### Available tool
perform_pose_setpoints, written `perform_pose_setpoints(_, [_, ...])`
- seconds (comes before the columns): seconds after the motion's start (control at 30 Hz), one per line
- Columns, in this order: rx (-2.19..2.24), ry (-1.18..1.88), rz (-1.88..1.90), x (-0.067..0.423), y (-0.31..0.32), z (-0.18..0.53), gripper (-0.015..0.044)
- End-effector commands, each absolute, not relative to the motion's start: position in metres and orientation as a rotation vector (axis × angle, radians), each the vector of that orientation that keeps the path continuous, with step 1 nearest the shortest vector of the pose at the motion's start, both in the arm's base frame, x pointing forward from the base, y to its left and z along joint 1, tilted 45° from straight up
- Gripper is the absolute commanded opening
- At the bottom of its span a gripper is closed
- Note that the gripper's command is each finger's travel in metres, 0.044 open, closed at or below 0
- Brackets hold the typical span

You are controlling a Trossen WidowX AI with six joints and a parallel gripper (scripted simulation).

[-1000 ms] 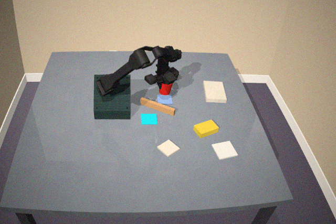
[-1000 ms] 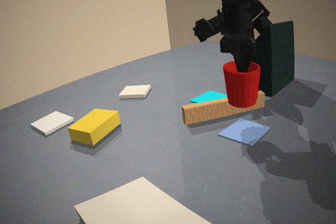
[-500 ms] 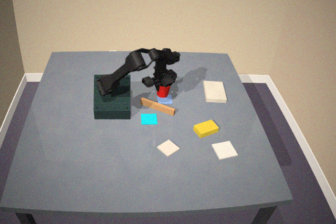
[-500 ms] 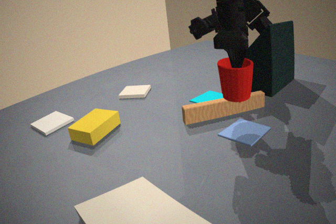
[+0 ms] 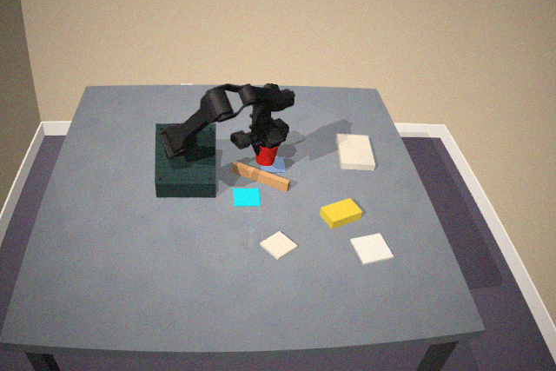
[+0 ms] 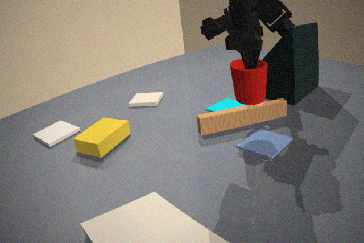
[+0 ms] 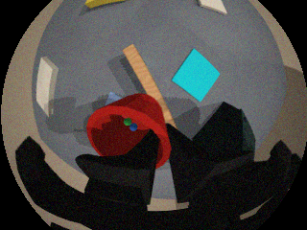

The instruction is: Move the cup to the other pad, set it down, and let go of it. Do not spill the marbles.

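Note:
My gripper (image 5: pixel 266 144) (image 6: pixel 249 62) (image 7: pixel 161 126) is shut on the rim of the red cup (image 5: pixel 266 156) (image 6: pixel 249 86) (image 7: pixel 122 130) and holds it upright in the air. One finger reaches inside the cup. Small marbles (image 7: pixel 129 125) lie in the cup's bottom in the wrist view. The cup hangs over the light blue pad (image 5: pixel 277 165) (image 6: pixel 264 142) and the wooden bar (image 5: pixel 261 175) (image 6: pixel 240 115) (image 7: pixel 149 83). The cyan pad (image 5: pixel 246 196) (image 6: pixel 223 104) (image 7: pixel 196 75) lies on the table on the far side of the bar from the blue pad.
The dark green base block (image 5: pixel 184 169) (image 6: pixel 297 64) stands beside the cup. A yellow block (image 5: pixel 340 212) (image 6: pixel 101 136), two thin white tiles (image 5: pixel 278 244) (image 5: pixel 371 248) and a thicker cream block (image 5: pixel 355 151) lie further out on the grey table (image 5: pixel 135 277).

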State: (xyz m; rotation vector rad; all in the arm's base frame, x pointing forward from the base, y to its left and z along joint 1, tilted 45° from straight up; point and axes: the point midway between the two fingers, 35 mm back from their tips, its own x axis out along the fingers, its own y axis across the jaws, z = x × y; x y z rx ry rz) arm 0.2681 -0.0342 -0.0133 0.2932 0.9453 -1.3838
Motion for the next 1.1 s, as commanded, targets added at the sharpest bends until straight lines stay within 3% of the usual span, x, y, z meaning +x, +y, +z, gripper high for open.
perform_pose_setpoints(0.0, [0.291,0.942,-1.38,0.265,-0.038,-0.009,0.0])
perform_pose_setpoints(1.07, [0.289,0.943,-1.382,0.231,-0.065,0.026,0.0])
